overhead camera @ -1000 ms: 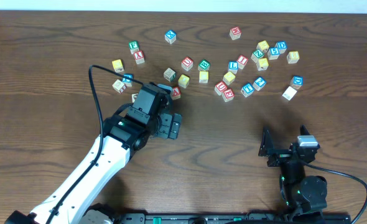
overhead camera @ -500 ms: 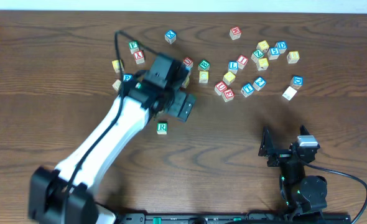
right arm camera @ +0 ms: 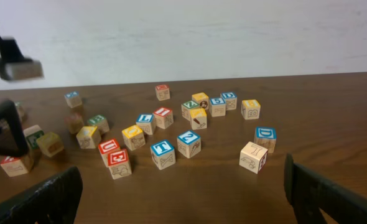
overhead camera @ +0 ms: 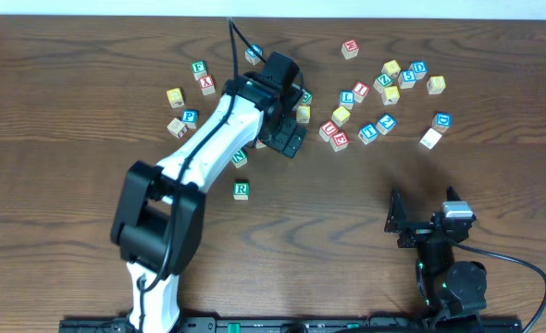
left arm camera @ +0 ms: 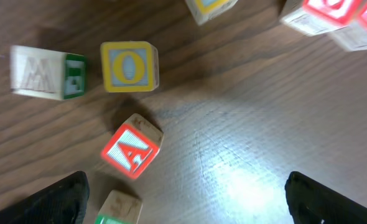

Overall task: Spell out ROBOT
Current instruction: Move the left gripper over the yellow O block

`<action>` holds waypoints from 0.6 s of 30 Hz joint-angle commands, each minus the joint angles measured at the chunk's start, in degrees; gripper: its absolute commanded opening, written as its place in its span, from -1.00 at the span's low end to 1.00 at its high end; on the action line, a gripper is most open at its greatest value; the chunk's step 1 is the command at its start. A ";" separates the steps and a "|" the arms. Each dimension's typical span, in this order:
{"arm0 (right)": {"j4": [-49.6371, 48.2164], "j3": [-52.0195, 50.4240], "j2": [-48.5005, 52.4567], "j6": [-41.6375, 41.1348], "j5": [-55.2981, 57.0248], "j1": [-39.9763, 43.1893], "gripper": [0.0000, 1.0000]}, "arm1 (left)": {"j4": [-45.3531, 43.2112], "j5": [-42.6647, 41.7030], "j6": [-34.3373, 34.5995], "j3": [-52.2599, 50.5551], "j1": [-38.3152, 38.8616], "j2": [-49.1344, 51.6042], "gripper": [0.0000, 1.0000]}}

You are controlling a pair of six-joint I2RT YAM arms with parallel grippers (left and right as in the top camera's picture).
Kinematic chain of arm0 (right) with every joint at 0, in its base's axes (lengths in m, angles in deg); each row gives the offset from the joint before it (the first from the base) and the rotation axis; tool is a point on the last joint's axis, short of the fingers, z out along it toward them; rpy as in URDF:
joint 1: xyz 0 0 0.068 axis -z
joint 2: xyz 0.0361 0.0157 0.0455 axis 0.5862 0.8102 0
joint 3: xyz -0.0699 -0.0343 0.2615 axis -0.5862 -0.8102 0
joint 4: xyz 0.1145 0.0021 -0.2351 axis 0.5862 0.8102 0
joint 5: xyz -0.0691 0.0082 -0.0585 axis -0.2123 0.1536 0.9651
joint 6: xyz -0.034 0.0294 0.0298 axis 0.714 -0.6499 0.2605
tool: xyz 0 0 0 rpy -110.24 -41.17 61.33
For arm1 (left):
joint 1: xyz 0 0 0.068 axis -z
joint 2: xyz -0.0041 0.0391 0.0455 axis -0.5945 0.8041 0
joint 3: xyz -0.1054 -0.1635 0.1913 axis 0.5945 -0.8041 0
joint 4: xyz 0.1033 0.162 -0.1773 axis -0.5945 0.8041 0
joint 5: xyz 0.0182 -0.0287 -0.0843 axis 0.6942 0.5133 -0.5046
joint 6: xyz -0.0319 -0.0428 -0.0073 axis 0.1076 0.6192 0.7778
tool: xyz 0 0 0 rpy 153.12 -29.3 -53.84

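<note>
The green R cube lies alone on the table, below the scattered cluster. My left gripper hovers open over the cluster's left part, holding nothing. In the left wrist view a yellow-framed O cube lies ahead of the open left gripper, with a red A cube closer in. The arm half covers the green B cube. The blue T cube sits in the cluster's right part. My right gripper rests open and empty near the front right.
Several other letter cubes are strewn across the far half of the table. A green-edged cube sits by the left finger, a wooden cube with a green side beside the O. Red U and E cubes lie left of the T.
My left arm swung up and right from the table's middle to the cube cluster, leaving the R cube behind on the table. The right arm has not moved.
</note>
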 commanded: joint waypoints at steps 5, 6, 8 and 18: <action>0.24 -0.09 0.02 0.74 -0.11 0.28 0.99 | -3.17 0.07 -1.46 2.95 -0.02 3.41 0.98; 0.22 -0.09 0.02 0.74 -0.11 0.28 0.98 | -3.72 0.07 -1.46 2.97 -0.02 3.48 0.98; 0.22 -0.09 0.02 0.74 -0.09 0.28 0.98 | -5.11 0.09 -1.46 2.99 -0.02 3.48 0.99; 0.24 -0.09 0.02 0.74 -0.11 0.28 0.98 | -9.86 0.07 -2.12 3.41 -0.48 4.52 0.99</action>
